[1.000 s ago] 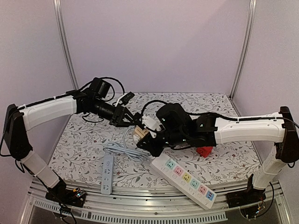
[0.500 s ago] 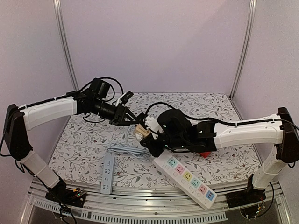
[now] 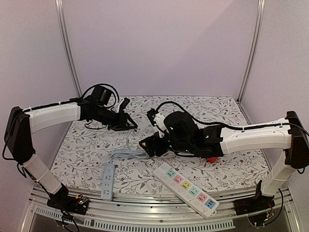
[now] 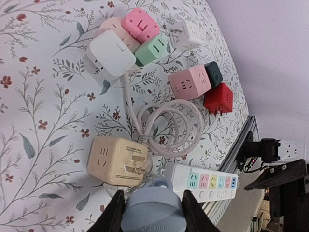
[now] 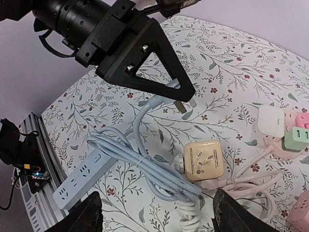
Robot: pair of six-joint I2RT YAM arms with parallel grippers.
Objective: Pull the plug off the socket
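Left tool [image 4: 153, 217] pinches the blue plug [image 4: 152, 209], clear of the beige socket [image 4: 117, 159] lying on the counter [image 4: 43, 96] beyond; my right tool [image 5: 161, 215] hangs wide open, empty. I fear the trailing cable [image 5: 145, 121] could tug that plug loose.

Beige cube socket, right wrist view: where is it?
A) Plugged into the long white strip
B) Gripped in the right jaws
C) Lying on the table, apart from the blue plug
C: the beige cube socket lies on the table, and the blue plug is held apart from it in the left gripper.
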